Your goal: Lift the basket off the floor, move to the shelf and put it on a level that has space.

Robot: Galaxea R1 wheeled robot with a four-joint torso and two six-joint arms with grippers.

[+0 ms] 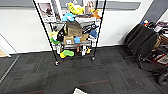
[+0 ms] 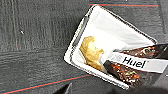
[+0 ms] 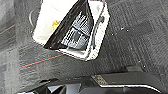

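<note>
The basket (image 2: 110, 27) with its white cloth lining sits over the dark carpet floor (image 1: 112, 72). It holds a yellowish item (image 2: 91, 52) and a dark packet labelled Huel (image 2: 132, 65). In the right wrist view the basket (image 3: 100, 32) shows from above, with the dark packet (image 3: 72, 32) leaning inside. A pale corner of the basket (image 1: 79, 91) pokes in at the head view's lower edge. The shelf (image 1: 75, 30), a black wire rack on castors, stands straight ahead against the white wall, its tiers crowded with boxes, toys and pictures. Its highest level is cut off by the head view's upper edge.
Dark office chairs draped with jackets (image 1: 142, 40) stand at the right beside a cluttered desk. A yellow-green toy (image 1: 67, 53) lies at the shelf's foot. A metal floor strip (image 1: 8, 68) and tan flooring (image 1: 2, 53) run along the left. Open carpet stretches between me and the shelf.
</note>
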